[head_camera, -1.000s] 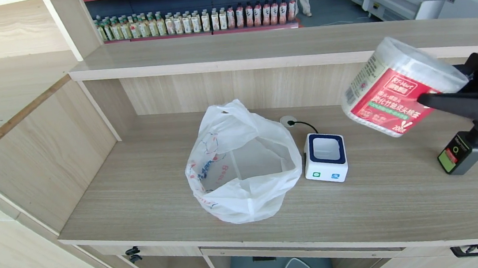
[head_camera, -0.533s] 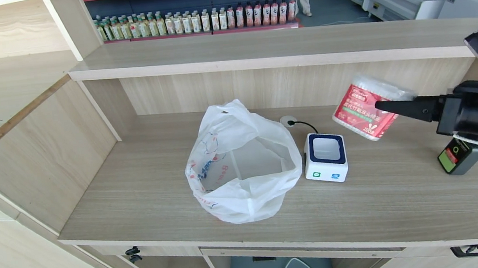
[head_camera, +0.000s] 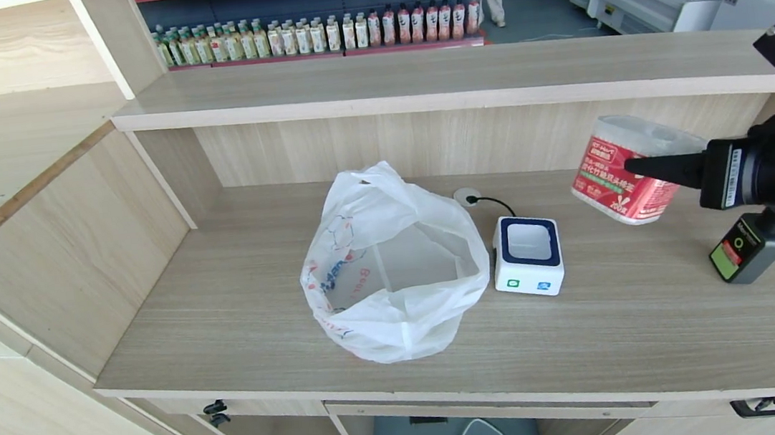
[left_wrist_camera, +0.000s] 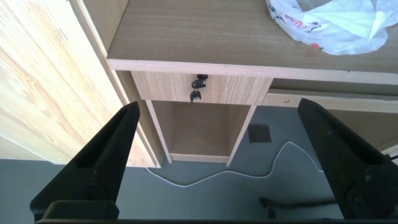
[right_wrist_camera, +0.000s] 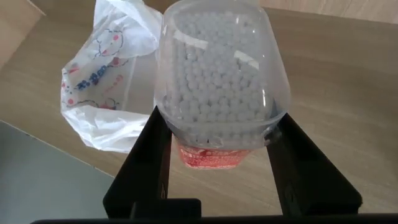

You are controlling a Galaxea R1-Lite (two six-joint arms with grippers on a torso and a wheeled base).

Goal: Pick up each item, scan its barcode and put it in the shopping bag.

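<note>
Head view: right gripper (head_camera: 645, 169) clamps cotton-swab tub (head_camera: 611, 151), tilted in air over counter's (head_camera: 622, 322) right rear part, label turned toward scanner (head_camera: 528, 254) mid-counter, probably for scanning. Shopping bag (head_camera: 392, 260) gapes just beside scanner, ready for drop. Barcode indiscernible; far finger hidden behind tub.
Left wrist view: left gripper (left_wrist_camera: 217, 109) wide, empty, off counter's front edge; bag cut off.
Right wrist view: tub pinched across body; label mostly hidden.

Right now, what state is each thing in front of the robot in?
cotton swab tub: tilted, held off the counter
right hand: shut on the cotton swab tub
left hand: open, empty
shopping bag: standing on the counter, mouth open
barcode scanner: on the counter, window up, cable plugged in
</note>
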